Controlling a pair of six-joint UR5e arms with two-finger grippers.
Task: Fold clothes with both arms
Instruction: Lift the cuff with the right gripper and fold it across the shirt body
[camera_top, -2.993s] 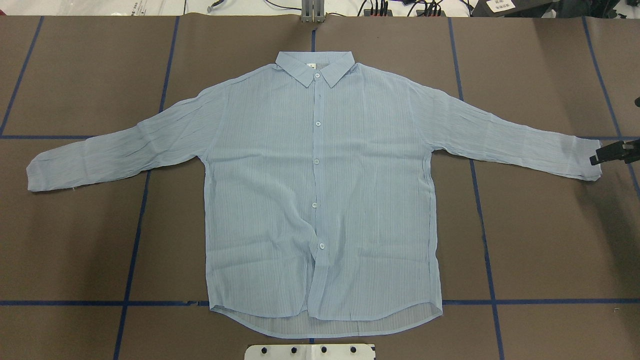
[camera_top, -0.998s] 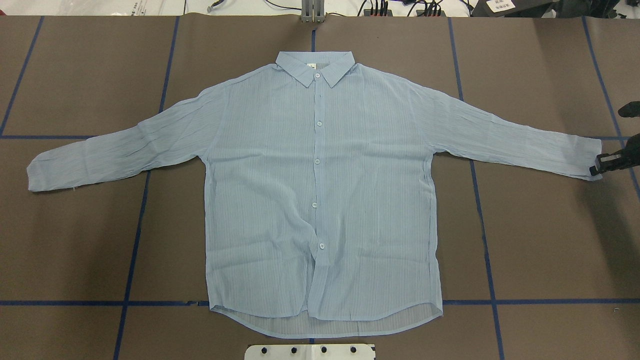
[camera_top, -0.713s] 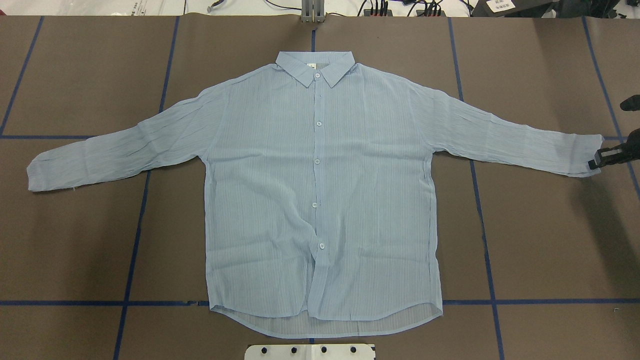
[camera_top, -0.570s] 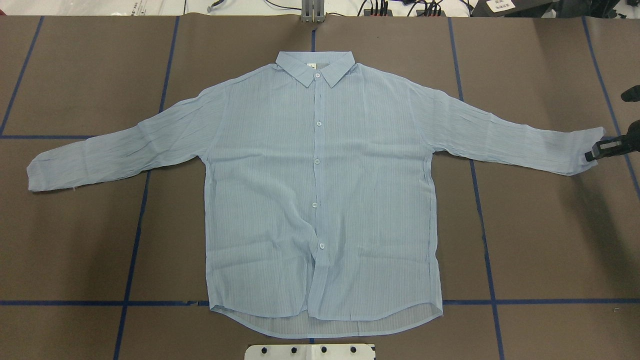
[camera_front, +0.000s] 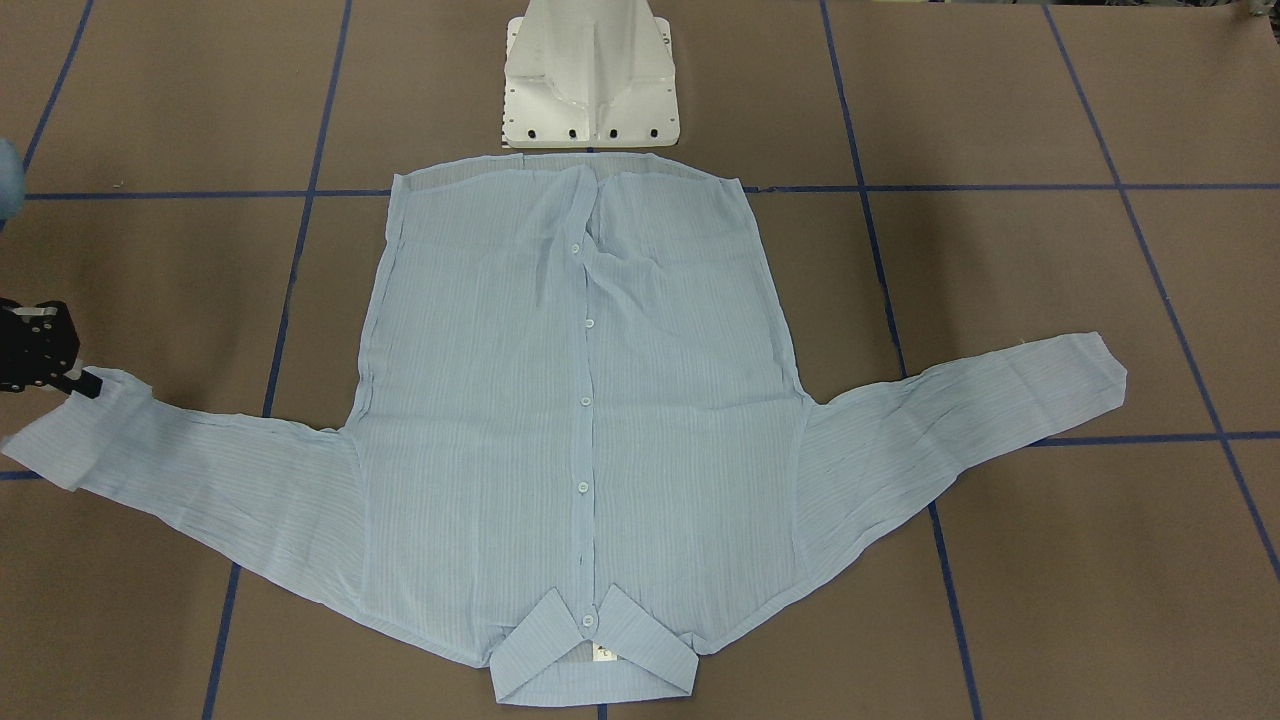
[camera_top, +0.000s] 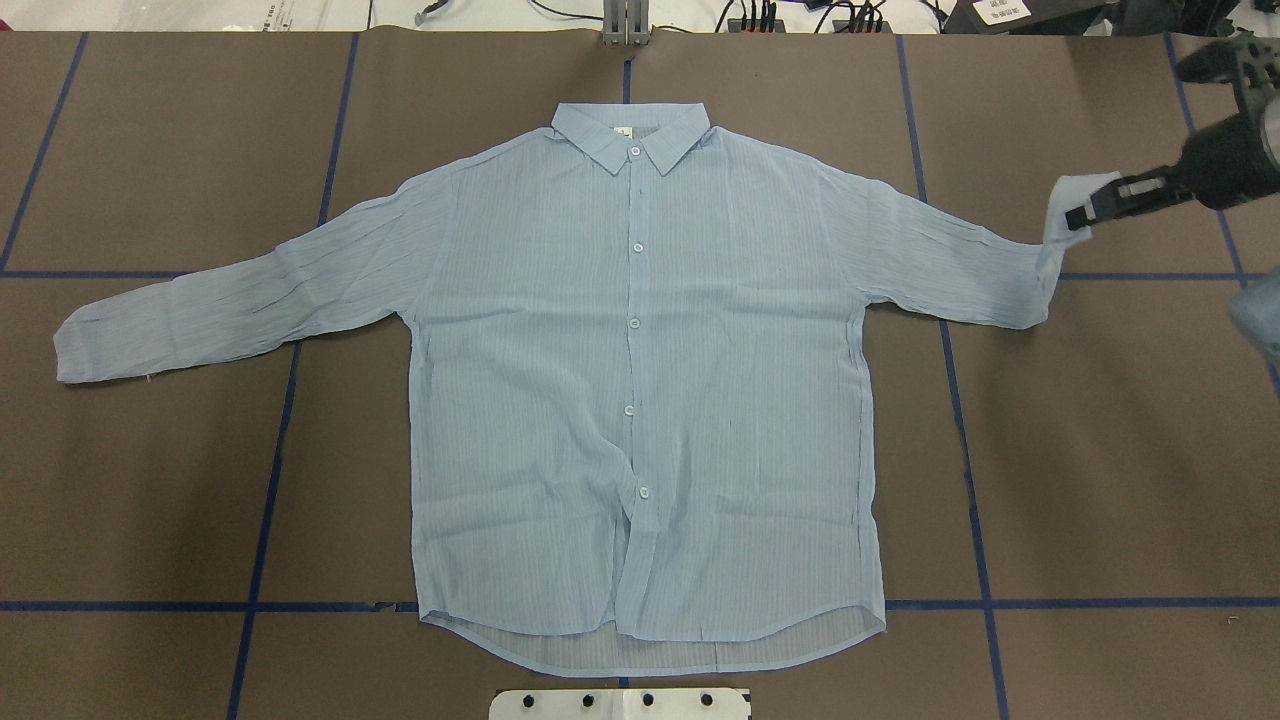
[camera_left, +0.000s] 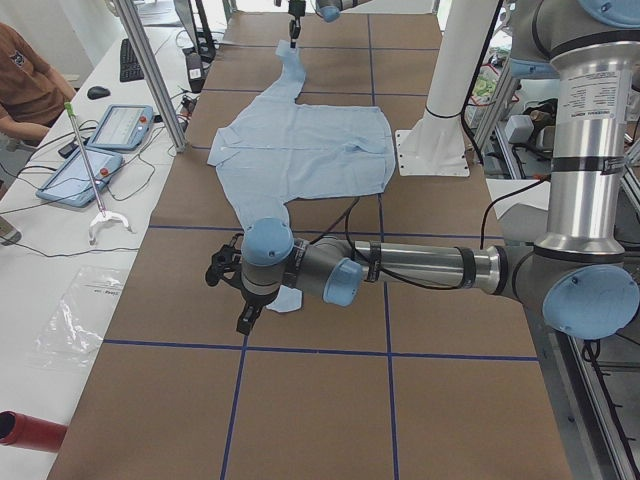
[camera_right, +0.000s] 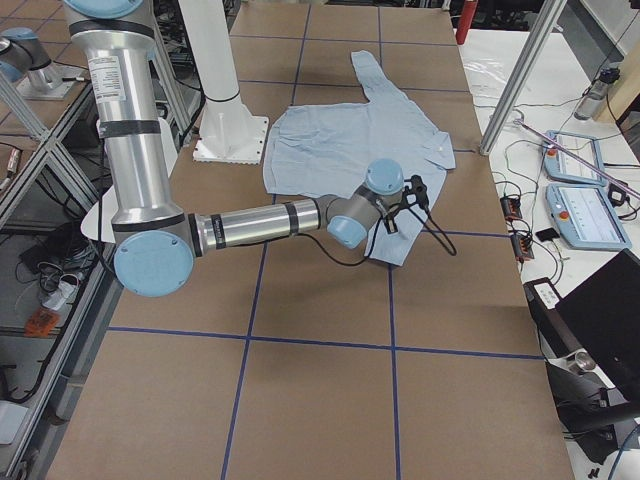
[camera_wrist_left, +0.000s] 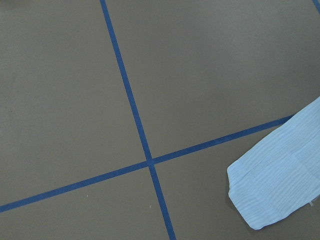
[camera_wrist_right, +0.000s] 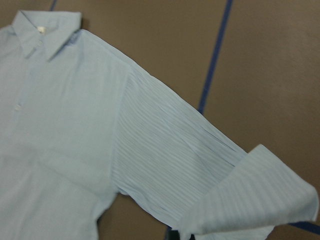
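Pale-blue shirt (camera_top: 640, 400) — sheer, striped, buttoned.

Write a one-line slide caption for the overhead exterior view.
The right black two-finger gripper holds one cuff of a pale blue striped button-up shirt raised above the brown blue-taped table.

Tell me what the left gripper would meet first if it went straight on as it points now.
Probably the brown table cover, beside the shirt's cuff; the left gripper points downward, but depth is unclear.
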